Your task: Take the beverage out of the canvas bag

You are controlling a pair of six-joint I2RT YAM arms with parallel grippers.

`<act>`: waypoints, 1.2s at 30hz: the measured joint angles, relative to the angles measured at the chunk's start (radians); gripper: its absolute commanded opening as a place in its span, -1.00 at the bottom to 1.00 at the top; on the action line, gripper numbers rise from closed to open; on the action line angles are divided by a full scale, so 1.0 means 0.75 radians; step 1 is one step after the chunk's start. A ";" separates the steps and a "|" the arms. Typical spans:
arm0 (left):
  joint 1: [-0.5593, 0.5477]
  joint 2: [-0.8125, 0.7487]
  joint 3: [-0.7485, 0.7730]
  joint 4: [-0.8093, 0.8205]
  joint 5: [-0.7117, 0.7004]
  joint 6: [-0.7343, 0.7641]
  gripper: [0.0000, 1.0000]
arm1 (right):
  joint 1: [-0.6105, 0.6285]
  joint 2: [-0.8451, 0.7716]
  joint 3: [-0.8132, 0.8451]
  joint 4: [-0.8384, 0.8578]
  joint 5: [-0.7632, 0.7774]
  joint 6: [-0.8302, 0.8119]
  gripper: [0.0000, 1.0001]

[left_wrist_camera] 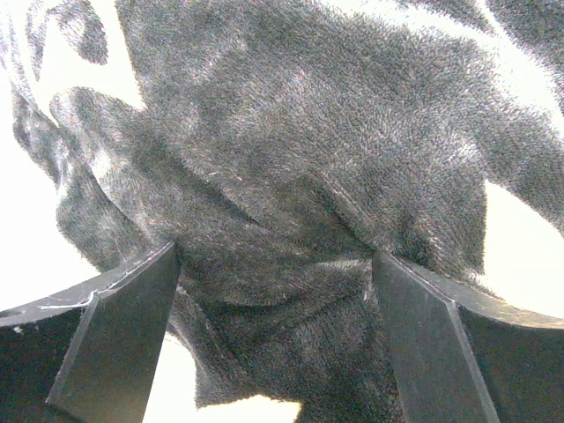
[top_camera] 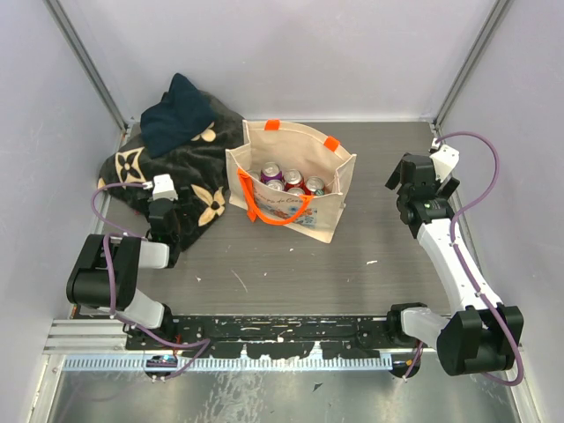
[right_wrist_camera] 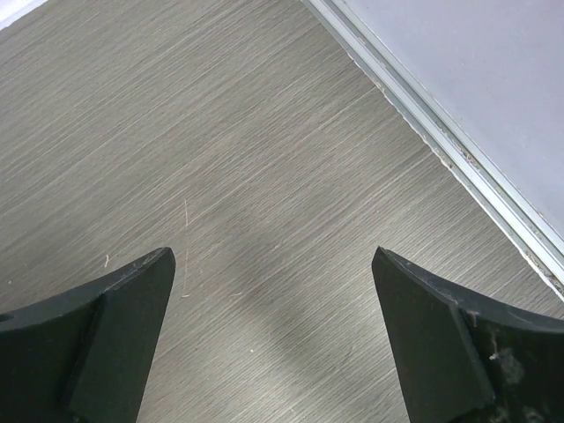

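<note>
Standing upright mid-table with its mouth open, the bag (top_camera: 300, 214) leaves the cans (top_camera: 292, 181) inside reachable from above. Neither claw is near them: the left claw (left_wrist_camera: 275, 264) hangs with jaws spread over the blanket (left_wrist_camera: 291, 150), the right claw (right_wrist_camera: 273, 264) likewise spread above bare table (right_wrist_camera: 220, 132), so the reach seems not yet begun.
</note>
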 measured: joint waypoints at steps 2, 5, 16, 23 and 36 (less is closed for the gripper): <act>0.000 0.000 0.000 0.000 0.000 0.000 0.96 | 0.000 -0.001 0.000 0.001 0.000 0.000 1.00; 0.000 0.000 0.000 0.000 0.000 0.000 0.96 | 0.000 -0.001 0.000 0.000 0.000 0.000 1.00; 0.000 0.000 0.000 0.000 0.000 0.000 0.96 | 0.000 -0.001 0.000 0.001 0.000 0.000 1.00; 0.000 0.000 0.000 0.000 0.000 0.000 0.96 | 0.000 -0.049 -0.017 0.025 -0.013 -0.039 1.00; -0.021 -0.044 0.001 -0.055 -0.040 0.006 0.96 | 0.000 -0.220 -0.024 0.175 -0.039 -0.203 0.81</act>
